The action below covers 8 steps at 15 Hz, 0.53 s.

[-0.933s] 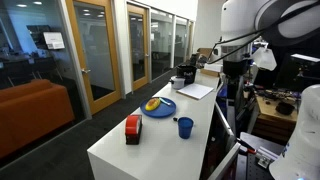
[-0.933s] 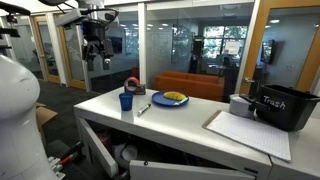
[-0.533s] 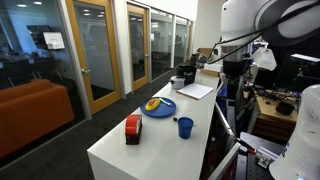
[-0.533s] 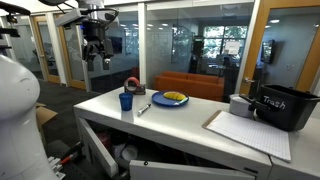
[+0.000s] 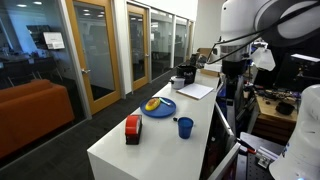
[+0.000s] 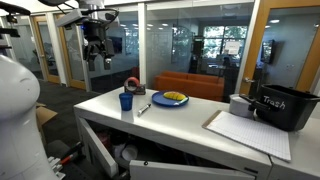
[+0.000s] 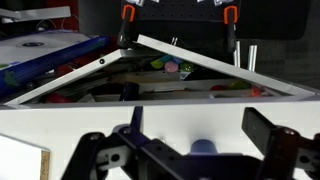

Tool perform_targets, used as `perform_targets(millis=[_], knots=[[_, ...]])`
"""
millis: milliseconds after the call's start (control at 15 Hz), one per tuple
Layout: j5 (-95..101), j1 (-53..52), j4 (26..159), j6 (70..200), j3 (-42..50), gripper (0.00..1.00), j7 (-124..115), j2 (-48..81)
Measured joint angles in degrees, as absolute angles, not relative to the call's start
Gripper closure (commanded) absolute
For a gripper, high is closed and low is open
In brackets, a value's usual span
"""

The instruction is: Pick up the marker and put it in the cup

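gripper raised well clear of the white table, jaws apart, empty. white marker with a dark cap flat on the tabletop, just beside the blue cup. risk of clipping the cup or rolling the marker through a skewed descent.

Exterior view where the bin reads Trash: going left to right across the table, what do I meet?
From the left: cup → marker → plate → paper → bin. The red box behind the cup overlaps it, so it is left out.
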<state>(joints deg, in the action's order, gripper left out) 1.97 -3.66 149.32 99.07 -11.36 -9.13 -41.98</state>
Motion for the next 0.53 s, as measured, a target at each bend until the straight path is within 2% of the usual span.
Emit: perform_targets(millis=[533], knots=[[2.1,-3.0,145.3,108.9,-10.5,0.00,-10.9,-34.5]])
